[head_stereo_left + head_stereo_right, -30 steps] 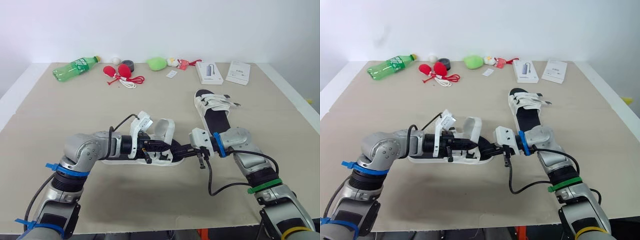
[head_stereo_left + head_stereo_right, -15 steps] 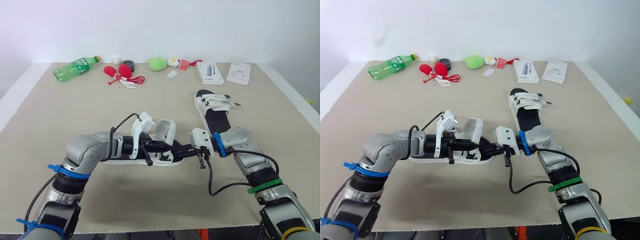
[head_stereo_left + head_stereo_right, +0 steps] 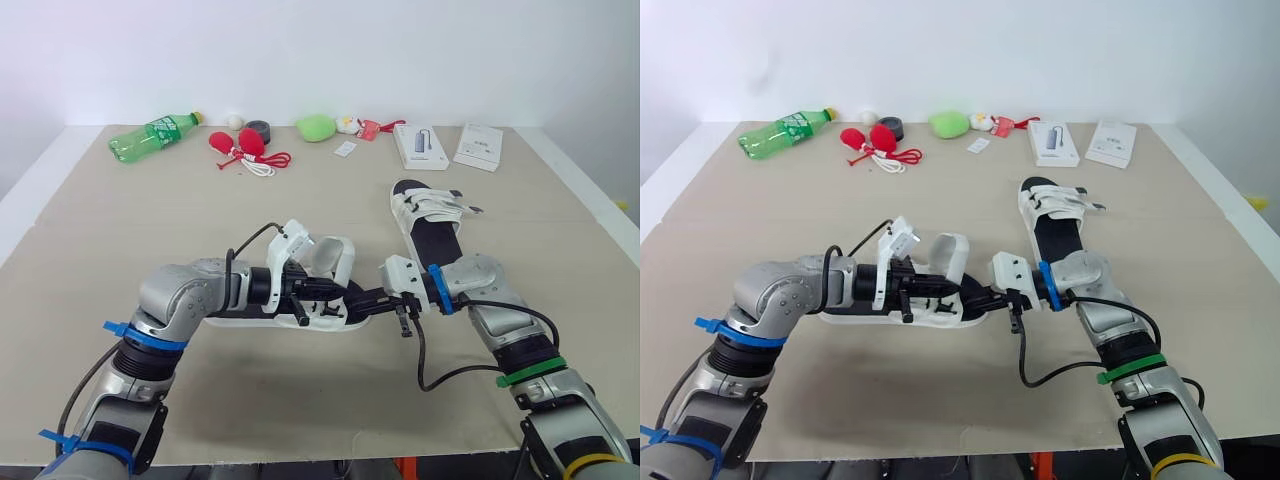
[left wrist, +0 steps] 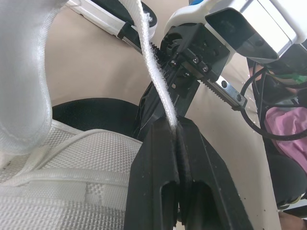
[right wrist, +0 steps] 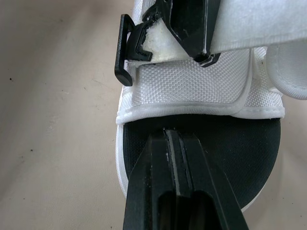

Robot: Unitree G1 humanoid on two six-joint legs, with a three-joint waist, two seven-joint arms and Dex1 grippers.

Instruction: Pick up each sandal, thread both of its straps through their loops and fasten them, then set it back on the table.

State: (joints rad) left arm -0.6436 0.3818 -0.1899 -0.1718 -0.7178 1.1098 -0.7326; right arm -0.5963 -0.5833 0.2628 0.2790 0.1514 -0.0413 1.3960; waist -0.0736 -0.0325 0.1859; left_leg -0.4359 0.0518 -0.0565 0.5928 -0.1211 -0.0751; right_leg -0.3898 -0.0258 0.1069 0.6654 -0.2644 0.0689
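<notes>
**Feeding a strap on the near sandal**

I clamp the white strap in my left gripper, just short of the black loop, to thread it. My right gripper, closed on nothing, touches the sandal just ahead of it, probably to steady it

A beige-topped table with white edges stands against a plain white wall in even light.
</notes>
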